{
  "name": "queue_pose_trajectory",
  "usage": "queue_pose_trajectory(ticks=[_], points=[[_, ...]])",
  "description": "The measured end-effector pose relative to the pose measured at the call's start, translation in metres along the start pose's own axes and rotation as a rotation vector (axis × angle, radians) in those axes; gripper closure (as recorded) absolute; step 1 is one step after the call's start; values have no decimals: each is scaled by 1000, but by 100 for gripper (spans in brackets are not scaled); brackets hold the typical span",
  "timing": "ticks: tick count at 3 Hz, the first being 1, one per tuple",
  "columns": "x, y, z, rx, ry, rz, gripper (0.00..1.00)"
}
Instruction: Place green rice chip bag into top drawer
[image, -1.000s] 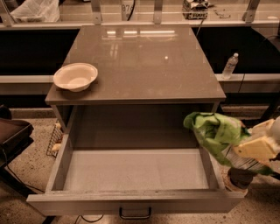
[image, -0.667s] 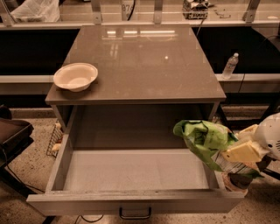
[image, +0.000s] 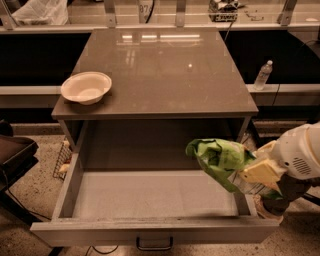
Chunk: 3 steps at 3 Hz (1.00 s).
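Hand (image: 251, 172) at right, tight around green rice chip bag (image: 220, 156), above open top drawer (image: 150, 196) right side.

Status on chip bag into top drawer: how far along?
Done: the top drawer stands open, and the green rice chip bag is lifted off any surface. In hand: the gripper, at the drawer's right side, holds the bag above the drawer's right end. Left: lower it in and release; the bag is not yet resting inside.
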<state>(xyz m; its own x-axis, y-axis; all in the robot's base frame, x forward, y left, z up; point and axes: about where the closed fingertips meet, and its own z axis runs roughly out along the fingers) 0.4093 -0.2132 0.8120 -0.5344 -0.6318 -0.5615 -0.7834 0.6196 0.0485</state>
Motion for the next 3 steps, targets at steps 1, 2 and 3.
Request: queue_pose_trajectory(ticks=[1, 2, 3], points=[[-32, 2, 53, -25, 14, -73, 100], [-60, 4, 95, -48, 18, -134, 100], [-67, 4, 129, -44, 15, -138, 100]])
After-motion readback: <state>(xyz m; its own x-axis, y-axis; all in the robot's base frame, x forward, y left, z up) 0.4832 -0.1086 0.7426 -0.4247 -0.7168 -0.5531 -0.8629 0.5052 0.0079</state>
